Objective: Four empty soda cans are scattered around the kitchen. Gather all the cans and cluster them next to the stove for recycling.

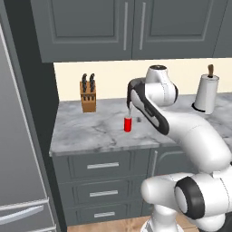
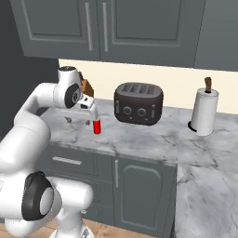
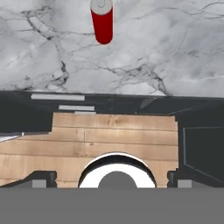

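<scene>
Hovering above the small red metal soda can (image 1: 128, 124) upright on the grey marble counter (image 1: 86, 131), the two-finger gripper (image 1: 130, 110) gapes wide, empty; an off-centre descent could topple it.

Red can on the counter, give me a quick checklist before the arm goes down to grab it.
1. Red can upright on the marble counter: ok.
2. Gripper open and empty: ok.
3. Gripper centred over the can: not ok; in the hand view the can sits at the top edge, off from the fingers.
4. Space around the can: ok; knife block and toaster stand well apart from it.
5. Stove within reach for the drop-off: cannot tell.
</scene>
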